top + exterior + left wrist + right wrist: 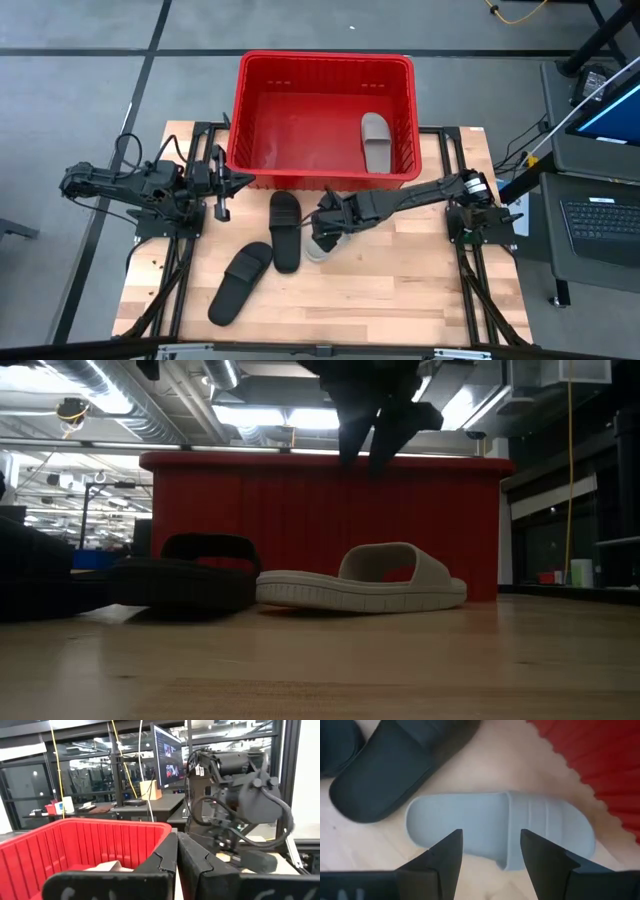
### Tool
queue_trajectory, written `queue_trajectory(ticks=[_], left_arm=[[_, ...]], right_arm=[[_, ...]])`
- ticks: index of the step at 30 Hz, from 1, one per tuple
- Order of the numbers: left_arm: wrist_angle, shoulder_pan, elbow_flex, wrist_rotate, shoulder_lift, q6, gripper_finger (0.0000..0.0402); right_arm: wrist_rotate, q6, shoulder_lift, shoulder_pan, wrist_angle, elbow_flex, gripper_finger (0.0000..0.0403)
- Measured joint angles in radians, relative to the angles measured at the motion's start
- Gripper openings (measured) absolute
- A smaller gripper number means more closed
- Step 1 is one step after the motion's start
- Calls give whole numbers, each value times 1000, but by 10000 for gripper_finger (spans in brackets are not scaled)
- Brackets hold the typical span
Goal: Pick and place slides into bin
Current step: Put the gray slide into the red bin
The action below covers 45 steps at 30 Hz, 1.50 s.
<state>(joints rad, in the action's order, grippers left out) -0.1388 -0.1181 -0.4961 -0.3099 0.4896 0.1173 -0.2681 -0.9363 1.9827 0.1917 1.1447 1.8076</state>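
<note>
Slides first: your high view shows one grey slide [377, 141] lying in the red bin [322, 68] at its right wall, two black slides [285, 230] on the table, and the other grey one mostly hidden under the right gripper [327, 222]. Your right wrist view shows that grey slide [500, 830] whole, wide ribbed strap up, with the jaws spread above it. Your left gripper [218, 178] waits left of the bin, fingers [165, 862] pressed together.
</note>
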Motion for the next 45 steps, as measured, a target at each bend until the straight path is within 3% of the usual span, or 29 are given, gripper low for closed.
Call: queue_trajectory(ticks=[25,45], left_arm=[[9,0,0,-1,0,-26,2],[9,0,0,-3,0,-26,5]], right_arm=[[1,-10,196,-8,65,0,200],[-2,-24,200,-37,122,0,200]])
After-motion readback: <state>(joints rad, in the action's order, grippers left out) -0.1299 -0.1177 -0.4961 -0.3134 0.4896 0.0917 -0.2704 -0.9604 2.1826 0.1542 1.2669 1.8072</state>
